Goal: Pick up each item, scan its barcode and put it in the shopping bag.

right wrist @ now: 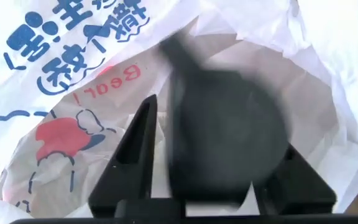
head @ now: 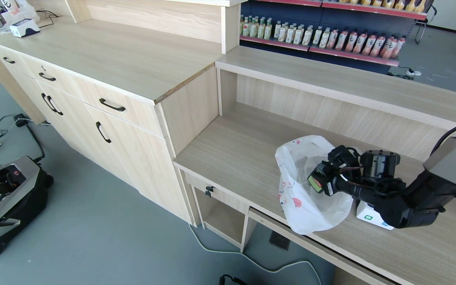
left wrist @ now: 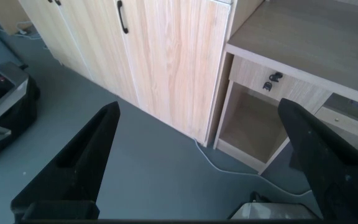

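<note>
A dark item (right wrist: 229, 143) sat blurred between the right gripper's (right wrist: 219, 127) parted fingers at the bag's (right wrist: 73, 74) mouth, apparently for dropping in; the left gripper's (left wrist: 197, 155) fingers stood apart, idle.

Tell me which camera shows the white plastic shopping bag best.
The head view: the whole white plastic shopping bag sits on the wooden counter. The right wrist view sees a patch of its printed wall; the left wrist view faces floor and cabinets.

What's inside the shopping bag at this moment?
A dark, rounded, blurred item at the right end effector, inside the white shopping bag. Whatever lies deeper is covered by that item and the plastic folds.
</note>
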Controlling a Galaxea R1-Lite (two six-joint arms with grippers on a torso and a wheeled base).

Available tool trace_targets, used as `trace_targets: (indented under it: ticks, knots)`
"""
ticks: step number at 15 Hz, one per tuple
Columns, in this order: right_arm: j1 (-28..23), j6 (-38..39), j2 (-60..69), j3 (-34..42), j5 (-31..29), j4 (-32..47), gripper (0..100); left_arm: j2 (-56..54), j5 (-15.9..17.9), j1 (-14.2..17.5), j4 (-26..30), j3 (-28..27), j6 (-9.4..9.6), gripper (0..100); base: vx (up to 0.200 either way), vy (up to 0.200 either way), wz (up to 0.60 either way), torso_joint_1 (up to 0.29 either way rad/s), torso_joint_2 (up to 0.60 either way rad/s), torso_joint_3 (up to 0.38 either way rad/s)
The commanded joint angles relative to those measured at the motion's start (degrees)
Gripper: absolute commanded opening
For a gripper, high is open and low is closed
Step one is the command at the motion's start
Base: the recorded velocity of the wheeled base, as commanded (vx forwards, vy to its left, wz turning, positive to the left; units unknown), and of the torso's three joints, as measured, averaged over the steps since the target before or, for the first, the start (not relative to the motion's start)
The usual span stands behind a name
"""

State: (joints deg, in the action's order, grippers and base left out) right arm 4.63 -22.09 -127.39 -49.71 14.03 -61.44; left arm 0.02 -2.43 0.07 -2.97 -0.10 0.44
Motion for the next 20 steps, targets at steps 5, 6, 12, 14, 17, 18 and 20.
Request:
trace_targets:
  ticks: [5,6,12,14,17,18,20]
  knots:
    - [-1.12,5.57,11.73,1.99,0.12,2.91,100,-0.02,-0.04,0.01,-0.01,0.01,0.0,100,0.0,0.0,0.0,0.0,0.0,0.0]
    - [-1.73,5.65,14.1,2.52,0.12,3.87,100,-0.02,0.05,0.01,-0.01,0.01,0.0,100,0.0,0.0,0.0,0.0,0.0,0.0]
    - [-19.31,1.52,52.51,15.7,-2.34,26.81,100,-0.02,-0.04,0.01,-0.01,0.01,0.0,100,0.0,0.0,-0.2,-0.001,0.0,0.001]
    - [-28.98,-0.67,58.49,15.7,-2.87,37.09,100,-0.02,-0.04,0.01,-0.01,0.01,0.0,100,0.0,0.0,-0.6,-0.002,0.0,0.002]
    - [-44.1,-2.43,63.14,16.49,-19.3,52.65,100,-0.02,0.05,0.01,-0.01,0.01,0.0,100,0.0,0.0,-0.6,0.004,0.0,0.002]
    - [-45.41,-2.17,62.88,16.67,-23.35,54.06,100,-0.02,0.05,0.01,-0.01,0.01,0.0,100,0.0,0.0,-0.6,0.002,0.0,0.002]
    - [-46.2,1.61,58.92,17.02,-31.43,53.79,100,-0.02,-0.04,0.01,-0.01,0.01,0.0,100,0.0,0.0,-0.3,0.001,0.0,0.001]
